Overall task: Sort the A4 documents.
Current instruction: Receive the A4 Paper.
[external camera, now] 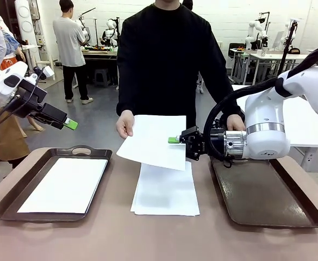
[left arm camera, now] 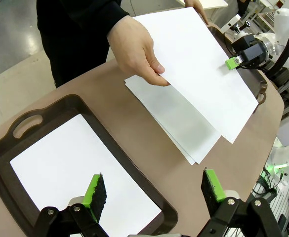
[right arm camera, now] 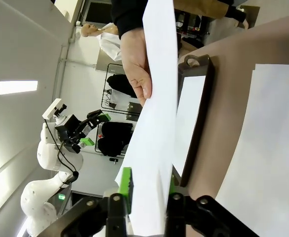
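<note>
Blank A4 documents; one sheet aloft

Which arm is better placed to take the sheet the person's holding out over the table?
Right. The right gripper has its jaws either side of the held sheet at its edge, next to the empty tray. The left gripper hangs open, raised above the left tray, well apart from that sheet.

The A4 documents are thin matt paper, the trays smooth dark plastic, the table matt brown.
</note>
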`<state>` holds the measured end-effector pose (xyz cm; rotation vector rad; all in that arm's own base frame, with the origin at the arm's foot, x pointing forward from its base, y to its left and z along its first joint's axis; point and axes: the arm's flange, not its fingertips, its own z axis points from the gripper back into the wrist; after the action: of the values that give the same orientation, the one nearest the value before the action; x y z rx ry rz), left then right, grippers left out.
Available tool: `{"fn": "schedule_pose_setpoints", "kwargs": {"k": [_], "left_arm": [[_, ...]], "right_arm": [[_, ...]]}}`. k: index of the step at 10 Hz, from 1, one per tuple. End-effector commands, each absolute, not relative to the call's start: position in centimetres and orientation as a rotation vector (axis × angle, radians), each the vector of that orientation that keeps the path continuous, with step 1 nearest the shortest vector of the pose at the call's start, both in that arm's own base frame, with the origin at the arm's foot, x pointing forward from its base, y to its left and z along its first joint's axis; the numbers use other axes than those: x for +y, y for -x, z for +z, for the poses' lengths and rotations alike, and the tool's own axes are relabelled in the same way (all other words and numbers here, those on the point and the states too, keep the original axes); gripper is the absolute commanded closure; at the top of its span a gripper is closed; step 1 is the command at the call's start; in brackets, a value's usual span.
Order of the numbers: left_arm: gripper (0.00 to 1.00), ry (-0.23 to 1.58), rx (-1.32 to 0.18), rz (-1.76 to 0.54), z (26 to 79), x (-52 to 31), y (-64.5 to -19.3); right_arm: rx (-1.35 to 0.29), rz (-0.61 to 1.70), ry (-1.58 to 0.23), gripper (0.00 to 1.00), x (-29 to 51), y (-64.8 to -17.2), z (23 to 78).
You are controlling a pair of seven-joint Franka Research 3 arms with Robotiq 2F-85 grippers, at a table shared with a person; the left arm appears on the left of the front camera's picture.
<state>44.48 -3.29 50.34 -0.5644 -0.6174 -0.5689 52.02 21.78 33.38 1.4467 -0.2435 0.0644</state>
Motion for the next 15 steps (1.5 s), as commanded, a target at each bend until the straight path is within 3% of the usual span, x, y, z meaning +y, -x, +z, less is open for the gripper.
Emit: {"fn": "schedule_pose_setpoints", "kwargs": {"k": [1,3,15], "left_arm": [[0.0,0.571,-0.622,-0.569,50.44,-3.24,-44.43],[0.0,0.571,-0.622,-0.569,50.44,-3.24,-44.43],[0.0,0.571,-0.622,-0.569,50.44,-3.24,-44.43]], "right_arm": [[-0.264,0.065,-1.481,0.86,22.04,-51.98,33.15],[-0.254,0.071,-1.475,1.0,22.3,-51.85,33.06],[-0.233,0.072,-1.452,1.0,22.18,-51.76,33.23]]}}
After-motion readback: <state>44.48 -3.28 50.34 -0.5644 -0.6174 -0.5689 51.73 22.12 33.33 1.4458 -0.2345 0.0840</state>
